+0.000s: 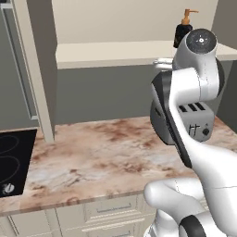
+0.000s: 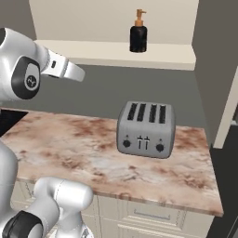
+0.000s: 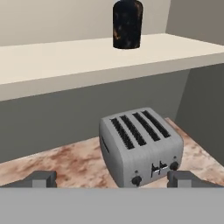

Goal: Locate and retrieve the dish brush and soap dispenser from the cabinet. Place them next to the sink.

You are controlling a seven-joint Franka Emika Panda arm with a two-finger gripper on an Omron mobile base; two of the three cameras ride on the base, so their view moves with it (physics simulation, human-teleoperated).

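— Gripper (image 3: pixel 112 178) status?
— Mine is spread wide and empty, in front of the toaster (image 3: pixel 141 145) and higher than it.
— And the task?
— Nothing fetched yet. My soap dispenser (image 2: pixel 138 32) stands on the cabinet (image 2: pixel 116 53) shelf; I can't spot the dish brush.

Hand view: gripper (image 3: pixel 113 179) fingers spread wide, nothing between them.
Toaster (image 3: pixel 140 146) at 12 o'clock, close, blocks low straight path over counter (image 3: pixel 70 164).
Shelf (image 3: pixel 78 61) above toaster; soap dispenser (image 3: pixel 127 24) sole item on it, open shelf at its 9 and 3 o'clock.
Cabinet (image 3: pixel 197 17) side wall at 2 o'clock limits rightward room.
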